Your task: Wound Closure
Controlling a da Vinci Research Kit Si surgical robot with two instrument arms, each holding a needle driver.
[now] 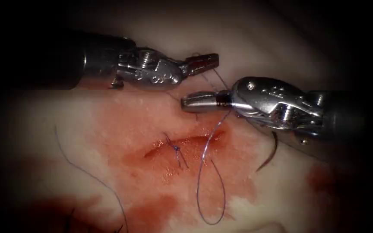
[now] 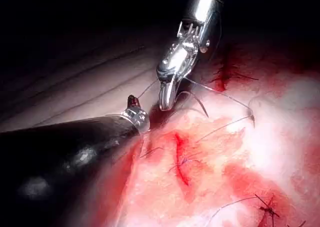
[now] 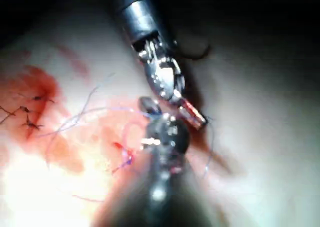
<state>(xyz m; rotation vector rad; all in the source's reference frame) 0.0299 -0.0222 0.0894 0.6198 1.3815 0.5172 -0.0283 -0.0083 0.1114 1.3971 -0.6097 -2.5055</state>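
The cut (image 1: 186, 143) runs across the red-stained tissue (image 1: 121, 125) with one knotted stitch (image 1: 176, 149) in it. Above the cut, my left tool (image 1: 201, 64) is shut on the thread (image 1: 221, 80), which runs down to my right tool (image 1: 195, 102). That tool's jaws are shut and point left, with thread lying around them at their base, by the hinge. From there the thread hangs in a long loop (image 1: 210, 194) over the cut. The curved needle (image 1: 269, 156) lies free on the tissue right of the cut, under the right tool's shaft. Neither tool holds it.
A loose thread tail (image 1: 87, 172) curves over the tissue left of the cut. Red fluid (image 1: 152, 215) pools near the front. Older dark stitches (image 2: 267, 207) sit farther along the tissue, also seen as stitches (image 3: 30, 112) in the right wrist view.
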